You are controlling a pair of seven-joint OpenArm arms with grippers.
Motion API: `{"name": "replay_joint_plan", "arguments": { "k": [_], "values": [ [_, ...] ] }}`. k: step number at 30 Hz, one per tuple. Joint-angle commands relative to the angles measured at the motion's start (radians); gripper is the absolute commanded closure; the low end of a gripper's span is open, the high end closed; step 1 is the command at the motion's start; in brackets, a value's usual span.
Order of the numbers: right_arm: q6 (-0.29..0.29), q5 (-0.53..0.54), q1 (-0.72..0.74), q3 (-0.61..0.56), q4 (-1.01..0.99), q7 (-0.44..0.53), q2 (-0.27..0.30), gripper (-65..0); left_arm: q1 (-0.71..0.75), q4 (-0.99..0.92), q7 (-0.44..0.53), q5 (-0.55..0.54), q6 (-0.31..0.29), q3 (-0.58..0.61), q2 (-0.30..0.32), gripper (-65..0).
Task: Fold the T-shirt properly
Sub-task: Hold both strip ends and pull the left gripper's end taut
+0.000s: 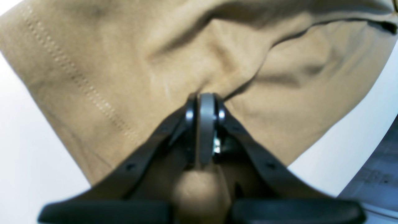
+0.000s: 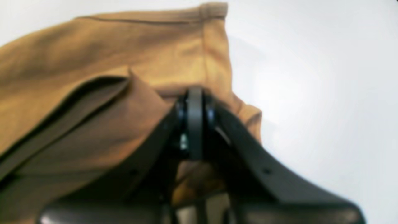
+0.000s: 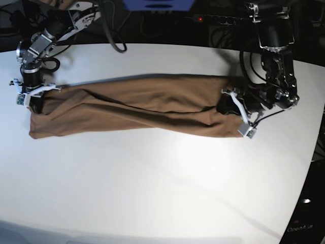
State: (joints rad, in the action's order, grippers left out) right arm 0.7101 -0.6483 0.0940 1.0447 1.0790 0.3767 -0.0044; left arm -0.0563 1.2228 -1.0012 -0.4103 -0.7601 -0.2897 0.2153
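Note:
The brown T-shirt (image 3: pixel 137 109) lies as a long, narrow folded band across the white table (image 3: pixel 162 193), stretched between my two grippers. My left gripper (image 3: pixel 226 105) is shut on the band's right end. In the left wrist view its jaws (image 1: pixel 206 99) pinch the cloth (image 1: pixel 124 62), with a stitched hem running diagonally to the left. My right gripper (image 3: pixel 34 99) is shut on the band's left end. In the right wrist view its jaws (image 2: pixel 195 93) hold several layers of the cloth (image 2: pixel 93 56) near a hemmed corner.
The table's curved edge (image 3: pixel 310 168) runs down the right side, with dark floor (image 1: pixel 379 174) beyond it. A blue object shows at the table's far edge. Bare white tabletop stretches in front of the shirt.

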Motion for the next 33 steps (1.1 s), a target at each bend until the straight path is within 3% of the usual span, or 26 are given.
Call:
{"name": "replay_joint_plan", "arguments": {
  "k": [1,17,33],
  "values": [
    [-0.012,-0.031,0.0,0.003,0.002,-0.046,0.011,-0.7,0.005,-0.016,-0.103,0.182,0.062,-0.001,0.014,-2.6],
    [-0.012,-0.031,-0.01,-0.004,0.003,-0.046,0.008,-0.7,-0.043,-0.007,-0.114,0.181,0.062,-0.004,0.013,-2.6],
    [-0.012,-0.031,-0.01,-0.001,0.003,-0.046,0.007,-0.7,-0.041,0.338,-0.351,0.179,0.062,-0.009,-0.02,-2.6]
  ]
}}
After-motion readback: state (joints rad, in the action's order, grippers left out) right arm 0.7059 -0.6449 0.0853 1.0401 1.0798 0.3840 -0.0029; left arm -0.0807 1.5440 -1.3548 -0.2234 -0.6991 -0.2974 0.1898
